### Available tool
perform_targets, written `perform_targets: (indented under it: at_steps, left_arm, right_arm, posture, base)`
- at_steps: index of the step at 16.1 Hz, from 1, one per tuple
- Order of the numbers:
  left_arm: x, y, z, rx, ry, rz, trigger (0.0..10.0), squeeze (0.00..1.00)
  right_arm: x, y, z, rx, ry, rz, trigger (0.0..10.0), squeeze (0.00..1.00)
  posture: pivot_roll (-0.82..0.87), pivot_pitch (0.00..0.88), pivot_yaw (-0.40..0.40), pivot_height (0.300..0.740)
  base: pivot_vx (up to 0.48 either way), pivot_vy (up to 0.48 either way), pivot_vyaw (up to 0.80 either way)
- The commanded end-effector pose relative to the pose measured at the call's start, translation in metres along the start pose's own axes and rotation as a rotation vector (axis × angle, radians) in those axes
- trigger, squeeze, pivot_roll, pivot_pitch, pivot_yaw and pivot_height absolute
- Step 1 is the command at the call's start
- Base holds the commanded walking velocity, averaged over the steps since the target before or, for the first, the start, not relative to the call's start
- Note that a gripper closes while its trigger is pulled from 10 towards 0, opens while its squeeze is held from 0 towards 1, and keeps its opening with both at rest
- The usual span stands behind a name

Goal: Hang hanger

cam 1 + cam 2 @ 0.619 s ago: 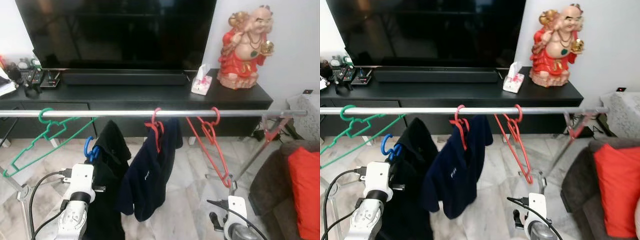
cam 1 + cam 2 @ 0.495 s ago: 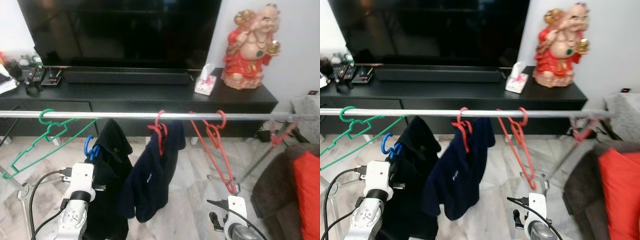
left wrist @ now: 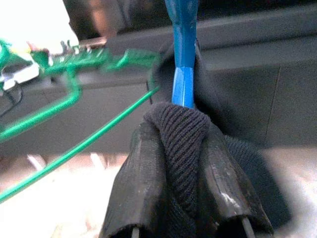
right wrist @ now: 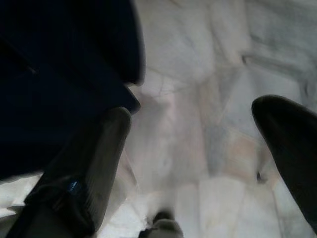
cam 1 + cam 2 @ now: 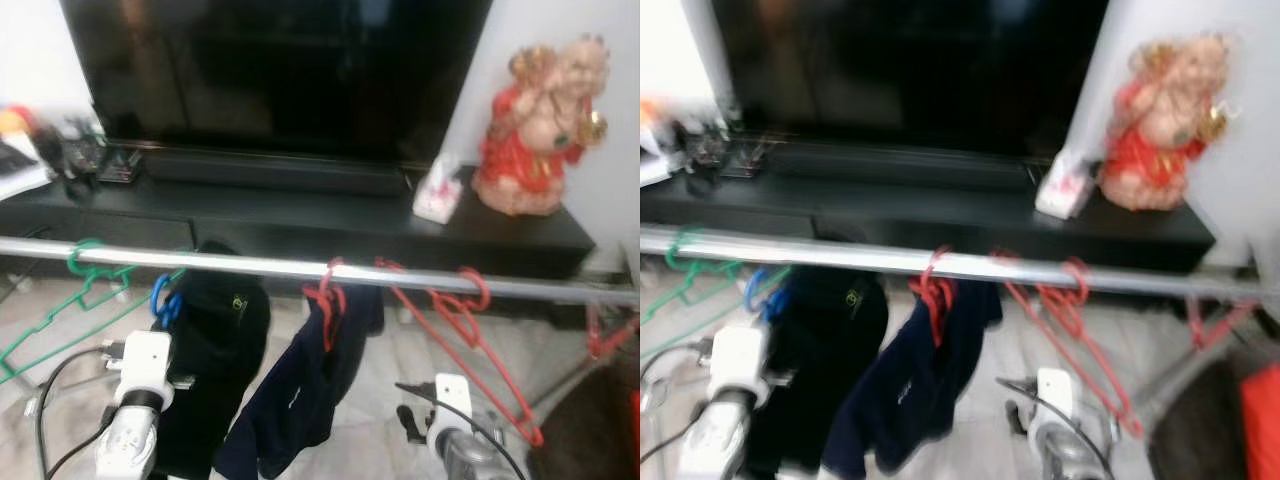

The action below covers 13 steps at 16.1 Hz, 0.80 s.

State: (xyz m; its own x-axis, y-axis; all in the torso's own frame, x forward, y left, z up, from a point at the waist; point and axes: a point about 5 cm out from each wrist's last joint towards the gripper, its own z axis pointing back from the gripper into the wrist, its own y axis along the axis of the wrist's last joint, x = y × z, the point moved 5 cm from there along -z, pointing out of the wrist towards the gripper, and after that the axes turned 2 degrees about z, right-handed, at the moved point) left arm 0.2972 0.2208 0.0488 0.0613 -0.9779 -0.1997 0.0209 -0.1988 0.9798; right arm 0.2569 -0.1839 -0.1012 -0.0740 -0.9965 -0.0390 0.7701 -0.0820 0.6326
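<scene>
With the camera now dipped and closer to the rail (image 5: 300,267), your left gripper (image 3: 183,198) stays clamped on the knit collar of the black garment (image 5: 215,350) under the blue hanger (image 5: 163,300) hook (just below the rail); expect limp, slippery cloth, so hold the stiff neck; right gripper (image 4: 198,163) hangs wide open.

Head stereo pair: faces forward-down from above, both eyes share clothes rail (image 5: 300,267), TV bench (image 5: 300,205); right eye blurred. Left wrist cam: close on blue hanger (image 3: 182,54). Right wrist cam: apparently aimed at floor (image 4: 198,124).
</scene>
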Motion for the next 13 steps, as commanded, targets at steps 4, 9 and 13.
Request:
perform_targets:
  at_steps: [4, 9, 13]
  left_arm:
    - [0.030, 0.018, -0.002, 0.085, -0.111, -0.025, 10.0, 0.00]
    - [0.031, 0.020, -0.011, 0.065, -0.099, -0.044, 10.0, 0.00]
    - [0.017, 0.025, -0.020, 0.064, -0.008, -0.030, 10.0, 0.00]
  right_arm:
    - [0.027, -0.023, 0.006, -0.064, -0.063, -0.007, 10.0, 0.00]
    - [0.027, -0.023, 0.006, -0.064, -0.063, -0.002, 10.0, 0.00]
    - [0.027, -0.022, 0.006, -0.063, -0.064, -0.003, 10.0, 0.00]
  posture:
    - [-0.02, 0.000, -0.064, 0.740]
    - [-0.02, 0.000, -0.068, 0.740]
    - [-0.02, 0.000, -0.071, 0.740]
  base:
    - [0.000, 0.000, 0.00]
    - [0.000, 0.000, 0.00]
    - [0.000, 0.000, 0.00]
